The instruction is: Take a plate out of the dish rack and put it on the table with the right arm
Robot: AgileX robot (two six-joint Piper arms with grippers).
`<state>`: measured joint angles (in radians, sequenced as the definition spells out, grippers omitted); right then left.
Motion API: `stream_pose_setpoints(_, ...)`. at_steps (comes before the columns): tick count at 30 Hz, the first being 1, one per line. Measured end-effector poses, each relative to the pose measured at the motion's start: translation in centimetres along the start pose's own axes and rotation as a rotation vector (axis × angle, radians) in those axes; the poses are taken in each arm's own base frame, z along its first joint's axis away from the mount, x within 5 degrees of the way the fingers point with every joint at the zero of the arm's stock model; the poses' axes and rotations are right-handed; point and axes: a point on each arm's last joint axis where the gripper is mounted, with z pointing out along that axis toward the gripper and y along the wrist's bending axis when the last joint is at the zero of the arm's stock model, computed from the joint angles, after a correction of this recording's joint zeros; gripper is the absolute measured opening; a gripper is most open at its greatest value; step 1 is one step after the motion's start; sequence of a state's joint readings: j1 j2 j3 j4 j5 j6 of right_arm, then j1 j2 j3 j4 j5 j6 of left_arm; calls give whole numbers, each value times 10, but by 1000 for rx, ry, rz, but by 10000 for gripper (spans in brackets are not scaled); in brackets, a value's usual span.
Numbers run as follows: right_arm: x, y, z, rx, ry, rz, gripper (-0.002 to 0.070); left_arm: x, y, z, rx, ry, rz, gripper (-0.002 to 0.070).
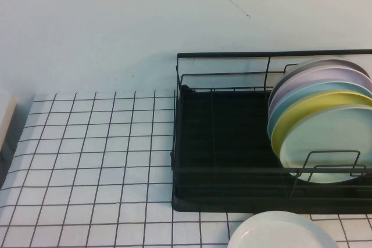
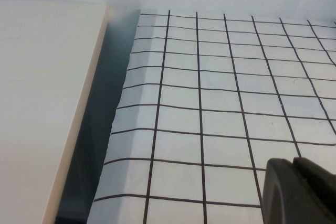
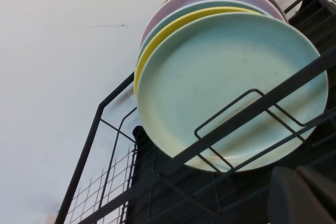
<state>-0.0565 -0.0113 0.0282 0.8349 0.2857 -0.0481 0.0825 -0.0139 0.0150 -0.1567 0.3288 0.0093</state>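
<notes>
the dish rack (image 1: 232, 161) stands on the table (image 1: 93, 155), and everything else is placed from it. the plate (image 1: 328, 146), pale mint green, stands on edge inside the rack at its right end, foremost in a leaning stack of 5; just behind it sits a yellow plate (image 1: 290, 117), then a teal, a lilac and a grey one. a wire loop (image 1: 331, 164) of the rack crosses the mint plate's lower face. a white plate (image 1: 282, 233) lies flat on the table just in front of the rack.

the right gripper (image 3: 304, 198) shows only as a dark edge in its wrist view, close in front of the rack and below the mint plate (image 3: 231, 87), not touching it; i cannot tell how its jaws stand. the left gripper (image 2: 299, 192) hangs over bare table (image 2: 210, 108) well to the left of the rack, near the table's left edge and a cream panel (image 2: 42, 103); its jaws too cannot be told.
</notes>
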Motion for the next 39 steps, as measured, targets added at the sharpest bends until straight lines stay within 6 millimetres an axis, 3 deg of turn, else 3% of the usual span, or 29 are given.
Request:
stream_pose_setpoints(5,-1,0,0,-3,-7,11,-2,0,0,0,0,0,0,-3)
stream_pose_setpoints(18,-1,0,0,-4,-7,-154,-2,0,0,0,0,0,0,-3)
stream_pose_setpoints(24,5,4,-1,-29,71,-200,-2,0,0,0,0,0,0,-3)
stream_pose_setpoints(29,-17,41,-8,-103,160,-366,-2,0,0,0,0,0,0,-3)
stream_pose_setpoints(34,-70,100,-9,-188,165,-644,-2,0,0,0,0,0,0,-3)
stream_pose_setpoints(39,-113,145,10,-279,296,-961,13,0,0,0,0,0,0,-3)
